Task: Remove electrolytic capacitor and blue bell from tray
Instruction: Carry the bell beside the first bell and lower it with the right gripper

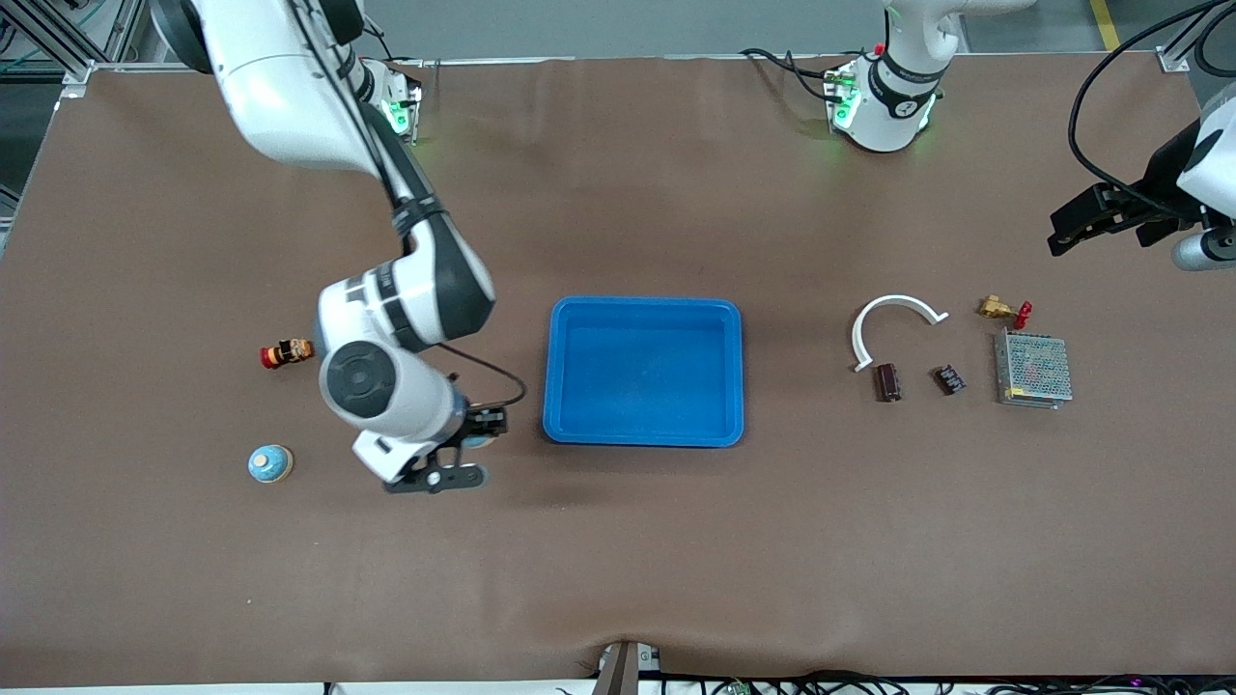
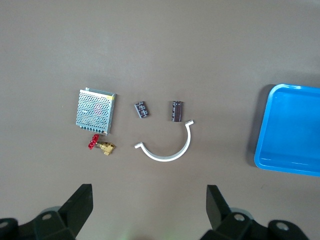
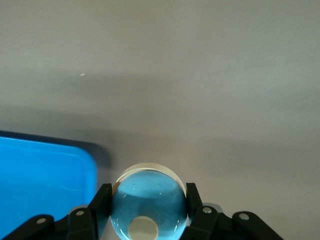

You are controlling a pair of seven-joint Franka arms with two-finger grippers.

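The blue tray point(image 1: 644, 372) sits bare in the middle of the table point(image 1: 618, 560), so both pieces look to be out of it. The right claw point(image 1: 462, 461) hangs just off the tray's corner toward the right arm's end, clamped on a blue bell point(image 3: 148, 201), apparently carrying it away to be set down. Another blue bell point(image 1: 270, 463) already rests farther out that way, with a small red-tipped part point(image 1: 287, 353) near it. The left claw point(image 2: 150, 210) waits spread wide and empty above the other end, where two dark capacitors point(image 1: 886, 381) lie beside a white curved strip point(image 1: 893, 319), a grey mesh box point(image 1: 1033, 370) and a brass valve point(image 1: 1002, 310).
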